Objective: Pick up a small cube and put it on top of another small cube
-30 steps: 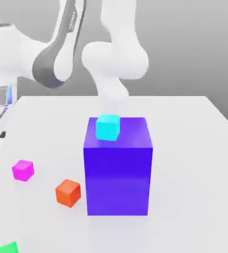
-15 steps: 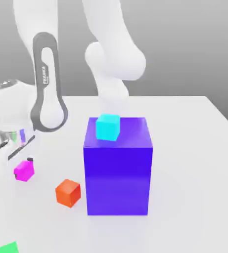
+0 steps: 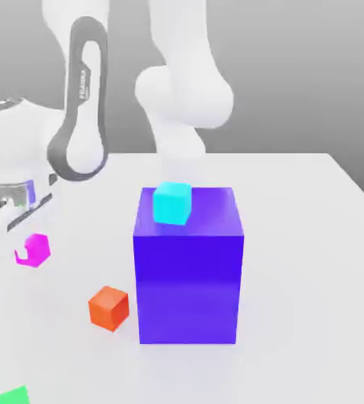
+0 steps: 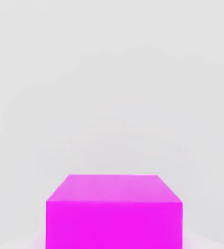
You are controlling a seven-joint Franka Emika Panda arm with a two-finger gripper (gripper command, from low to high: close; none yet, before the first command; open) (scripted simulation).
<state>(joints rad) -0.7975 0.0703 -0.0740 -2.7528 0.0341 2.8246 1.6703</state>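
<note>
Gripper (image 3: 28, 237) fingers are clamped on the small pink cube (image 3: 33, 250), which hangs tilted just off the white table (image 3: 311, 260) at about nine o'clock from the big blue block (image 3: 189, 268); it looks rigid, light and smooth-sided, best pinched across opposite flat faces.

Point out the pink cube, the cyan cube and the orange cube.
pink cube (image 3: 32, 250), exterior view, its front face.
cyan cube (image 3: 172, 204), exterior view, its front face, atop the blue block.
orange cube (image 3: 109, 308), exterior view, its front corner.
</note>
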